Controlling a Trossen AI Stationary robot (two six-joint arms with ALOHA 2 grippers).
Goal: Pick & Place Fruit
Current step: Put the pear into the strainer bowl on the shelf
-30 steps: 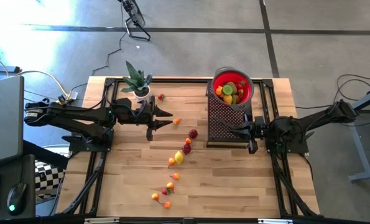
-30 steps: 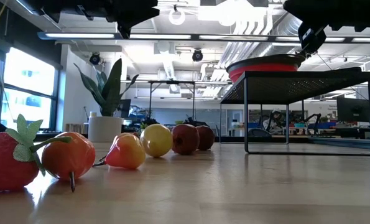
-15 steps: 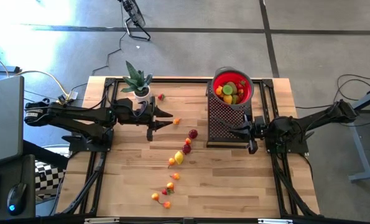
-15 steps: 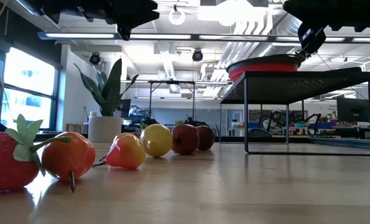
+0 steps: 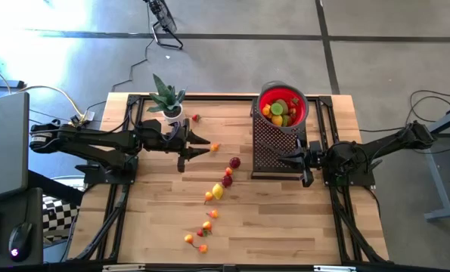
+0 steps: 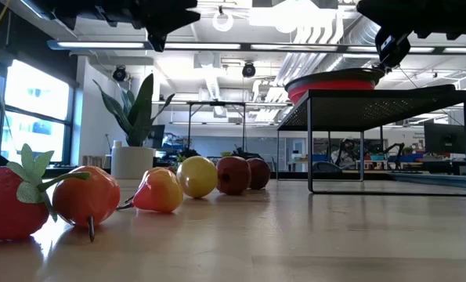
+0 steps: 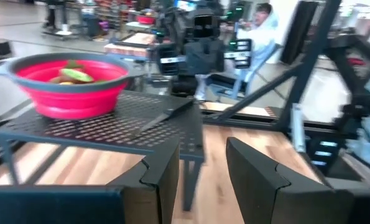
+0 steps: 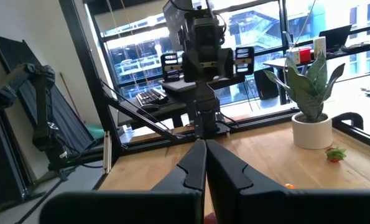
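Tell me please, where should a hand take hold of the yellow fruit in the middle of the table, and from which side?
Probably from straight above, pinching across the widest middle of the yellow fruit. It is small and rounded, with no visible handle. A red fruit lies close on the side toward the red bowl, and an orange fruit sits opposite, so the fingers likely fit best on its other two sides.

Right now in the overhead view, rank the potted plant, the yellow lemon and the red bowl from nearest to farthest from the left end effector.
From the left end effector:
1. Potted plant, just behind it near the table's back edge.
2. Yellow lemon, toward the table's front, in the line of fruit.
3. Red bowl, on the black mesh rack at the right.
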